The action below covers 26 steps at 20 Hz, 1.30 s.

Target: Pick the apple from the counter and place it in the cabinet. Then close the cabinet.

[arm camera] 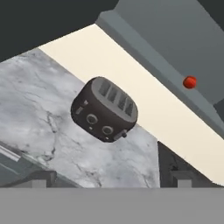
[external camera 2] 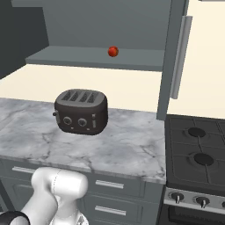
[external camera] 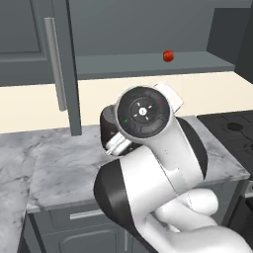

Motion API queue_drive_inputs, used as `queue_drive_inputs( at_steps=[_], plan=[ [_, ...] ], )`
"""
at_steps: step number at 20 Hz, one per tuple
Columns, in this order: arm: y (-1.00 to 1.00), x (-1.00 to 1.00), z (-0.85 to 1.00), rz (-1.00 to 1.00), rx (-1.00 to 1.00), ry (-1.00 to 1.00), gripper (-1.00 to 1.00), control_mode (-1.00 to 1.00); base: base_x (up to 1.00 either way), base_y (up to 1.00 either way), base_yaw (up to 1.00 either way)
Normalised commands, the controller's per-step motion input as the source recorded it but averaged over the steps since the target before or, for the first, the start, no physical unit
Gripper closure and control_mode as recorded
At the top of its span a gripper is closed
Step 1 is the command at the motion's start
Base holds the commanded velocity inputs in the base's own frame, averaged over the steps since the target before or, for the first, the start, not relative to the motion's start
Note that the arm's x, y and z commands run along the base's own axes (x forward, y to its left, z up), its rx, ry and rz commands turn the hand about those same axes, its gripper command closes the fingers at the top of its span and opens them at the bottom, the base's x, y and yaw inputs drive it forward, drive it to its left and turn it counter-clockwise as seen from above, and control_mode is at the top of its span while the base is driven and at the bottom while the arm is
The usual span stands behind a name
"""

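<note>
The apple (external camera: 168, 56) (external camera 2: 113, 51) (arm camera: 189, 82), small and red, rests on the grey inner shelf (external camera: 128, 65) (external camera 2: 79, 56) of the open cabinet. One cabinet door (external camera: 59, 59) stands swung out at the left, the other door (external camera 2: 176, 57) at the right, each with a long silver bar handle (external camera 2: 182, 57). My gripper (arm camera: 112, 180) is open with nothing between its widely spread fingertips (arm camera: 43, 177). It hangs over the marble counter (external camera 2: 127, 140) (arm camera: 35, 100), well below and away from the apple. The arm's wrist hides the gripper in the left base view.
A dark four-slot toaster (external camera 2: 81, 110) (arm camera: 105, 109) stands on the counter under the shelf. A black stovetop (external camera 2: 195, 149) (external camera: 232, 123) adjoins the counter on the right. Dark grey drawers (external camera 2: 110, 184) run below the counter edge.
</note>
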Motion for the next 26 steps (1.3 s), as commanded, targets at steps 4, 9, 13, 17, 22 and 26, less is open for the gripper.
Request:
queue_drive_inputs(
  at_steps=[4, 9, 13, 17, 22, 26],
  plan=[
    [0.88, -0.05, 0.00, 0.08, -0.32, 0.22, -1.00, -1.00, 0.00, 0.00, 0.00],
    [0.75, 0.00, -0.05, 0.04, -0.33, 0.14, -1.00, -1.00, 0.00, 0.00, 0.00],
    [0.58, 0.00, -0.32, 0.01, -0.36, 0.00, -1.00, -1.00, 0.00, 0.00, 0.00],
    [0.56, 0.00, -0.37, 0.00, -0.35, 0.00, -1.00, -1.00, 0.00, 0.00, 0.00],
    [0.11, 0.20, -0.35, 0.00, -0.17, 0.00, -1.00, -1.00, 0.00, 0.00, 0.00],
    [0.00, 0.61, -0.26, -0.03, -0.04, 0.00, -1.00, -1.00, 0.00, 0.00, 0.00]
  ],
)
